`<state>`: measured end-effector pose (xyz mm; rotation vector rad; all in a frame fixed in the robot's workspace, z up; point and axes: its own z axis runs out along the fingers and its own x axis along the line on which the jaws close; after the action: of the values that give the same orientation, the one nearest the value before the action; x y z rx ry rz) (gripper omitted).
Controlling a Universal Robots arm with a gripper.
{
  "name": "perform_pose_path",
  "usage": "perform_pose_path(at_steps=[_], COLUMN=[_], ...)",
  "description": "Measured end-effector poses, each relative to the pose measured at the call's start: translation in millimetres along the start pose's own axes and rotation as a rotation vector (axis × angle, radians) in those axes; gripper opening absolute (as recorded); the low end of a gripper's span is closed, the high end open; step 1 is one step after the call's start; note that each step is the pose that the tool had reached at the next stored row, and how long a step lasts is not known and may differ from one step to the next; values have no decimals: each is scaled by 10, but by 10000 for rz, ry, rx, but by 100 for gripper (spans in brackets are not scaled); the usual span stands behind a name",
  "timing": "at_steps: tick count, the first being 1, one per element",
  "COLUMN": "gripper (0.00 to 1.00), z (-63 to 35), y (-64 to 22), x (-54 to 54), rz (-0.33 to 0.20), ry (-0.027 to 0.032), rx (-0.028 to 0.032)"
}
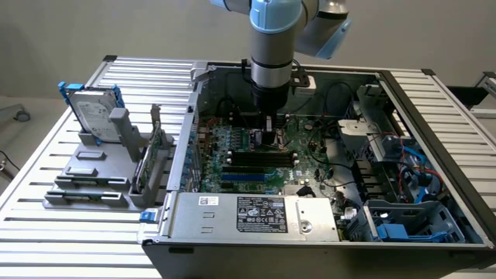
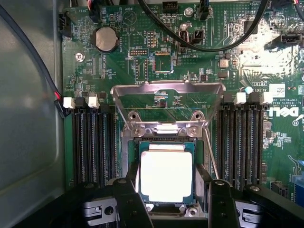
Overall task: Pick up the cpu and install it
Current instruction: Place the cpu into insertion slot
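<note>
Gripper [image 2: 173, 187]: down inside the open computer case [image 1: 434, 116], low over the motherboard [image 2: 95, 71], between the two banks of memory slots [image 2: 92, 142].
Fingers [image 2: 127, 199]: spread wide, one on each of two opposite sides of the cpu; whether holding it by its edges, cannot tell.
Cpu [image 2: 166, 175]: flat, silver top up, inside the socket [image 2: 202, 164], edges square to the socket walls.
Key relation: cpu straight between the fingers at their tips, not off to either side; one finger close against the chip's edge, the other against the opposite edge.
Contact on the close side: touching or only near, cannot tell.
Long axis: none worth naming, chip close to square; the flanked edges parallel to the memory slots.
Load plate [image 2: 166, 90]: swung up and open behind the socket, not clamped over the chip.
Task standing: chip apparently seated in the socket, judged from its level, centred lie.
Hard drive [image 1: 94, 116]: upright in its grey holder outside the case, well apart from the gripper [image 1: 271, 125].
</note>
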<state>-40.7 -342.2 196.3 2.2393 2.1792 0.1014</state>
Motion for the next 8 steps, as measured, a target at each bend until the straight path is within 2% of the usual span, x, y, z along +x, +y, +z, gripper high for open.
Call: perform_pose_path(at_steps=[8], gripper=[55], z=[9], y=[-1], x=[14], rz=[-2], ry=[-20], rx=[1])
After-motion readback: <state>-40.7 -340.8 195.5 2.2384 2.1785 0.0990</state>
